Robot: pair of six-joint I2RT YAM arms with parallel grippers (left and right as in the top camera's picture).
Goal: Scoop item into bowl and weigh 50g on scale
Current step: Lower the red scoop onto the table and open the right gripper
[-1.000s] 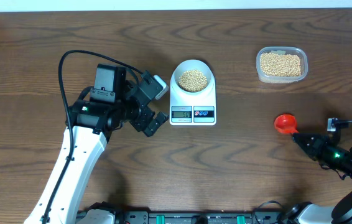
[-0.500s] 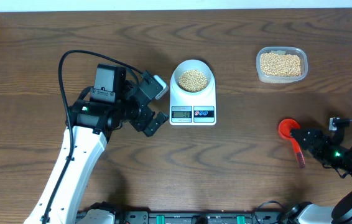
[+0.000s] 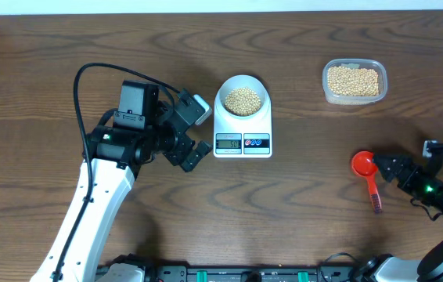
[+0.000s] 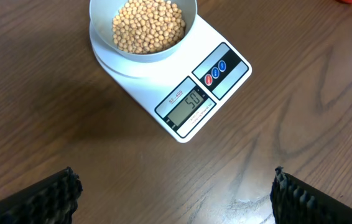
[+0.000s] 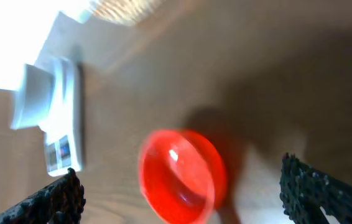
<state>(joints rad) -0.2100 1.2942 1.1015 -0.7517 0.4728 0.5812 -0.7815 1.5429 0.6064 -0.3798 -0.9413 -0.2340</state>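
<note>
The white scale (image 3: 264, 125) stands mid-table with the pale bowl (image 3: 222, 92) on it, and the bowl holds tan beans (image 3: 243, 100). In the left wrist view the bowl (image 4: 101, 48), the beans (image 4: 148, 25) and the scale (image 4: 222, 62) show clearly, and the display reads 50. My left gripper (image 3: 199, 131) hangs open just left of the scale, with bare table between its fingers (image 4: 48, 199). A red scoop (image 3: 366, 168) lies loose on the table at the right. My right gripper (image 3: 394, 169) stands open beside it, touching nothing. In the right wrist view the scoop (image 5: 179, 177) lies blurred ahead of the open jaws.
A clear plastic tub (image 3: 354, 97) with more beans (image 3: 353, 80) stands at the back right. The left arm's white link (image 3: 96, 204) reaches in from the front left, with a black cable looping above it. The right arm enters from the lower right corner.
My right gripper has opened and let go of the red scoop, which now lies flat on the table. The gripper has drawn back to the right. The left arm has not moved.
</note>
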